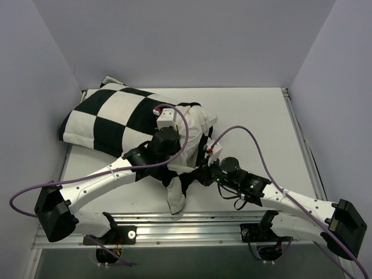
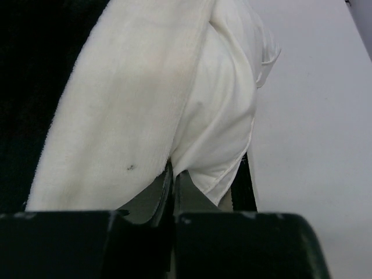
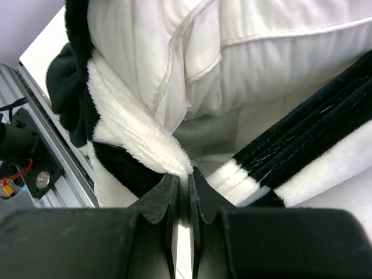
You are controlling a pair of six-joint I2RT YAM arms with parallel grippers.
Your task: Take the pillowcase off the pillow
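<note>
The black and white checkered pillowcase (image 1: 110,119) lies at the back left of the table, and part of it hangs toward the front edge. The white pillow (image 1: 197,121) sticks out of its right end. My left gripper (image 1: 173,116) is shut at the seam where the fleece pillowcase (image 2: 116,133) meets the smooth pillow (image 2: 224,116), apparently pinching the pillowcase's edge (image 2: 172,174). My right gripper (image 1: 202,156) is shut on a white tuft of the pillowcase edge (image 3: 139,131), just below the pillow (image 3: 261,52), with its tips (image 3: 187,174) together.
The white table (image 1: 261,122) is walled on the left, back and right. A metal rail (image 1: 192,224) runs along the front edge by the arm bases, and it also shows in the right wrist view (image 3: 40,116). Another rail (image 1: 303,139) lines the right side.
</note>
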